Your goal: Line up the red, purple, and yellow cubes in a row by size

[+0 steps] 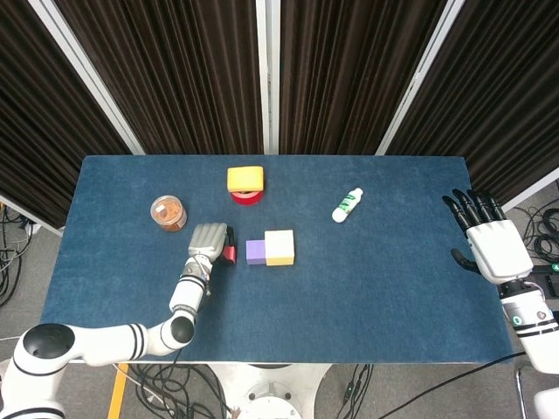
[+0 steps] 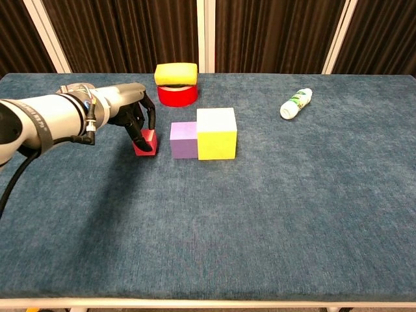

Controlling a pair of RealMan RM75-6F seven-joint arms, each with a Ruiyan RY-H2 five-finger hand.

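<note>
Three cubes sit mid-table: I see my left hand (image 2: pixel 133 114) gripping the red cube (image 2: pixel 145 142) just left of the purple cube (image 2: pixel 184 140), which touches the yellow cube (image 2: pixel 216 133), while my right hand (image 1: pixel 491 244) hangs spread, empty, off the table's right edge.

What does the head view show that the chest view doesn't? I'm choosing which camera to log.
Only the head view shows the right hand, open at the table's right edge, and the snack jar. Both views show the gap between the red cube and purple cube. Both show the left hand holding the red cube, the yellow cube and the bottle.
</note>
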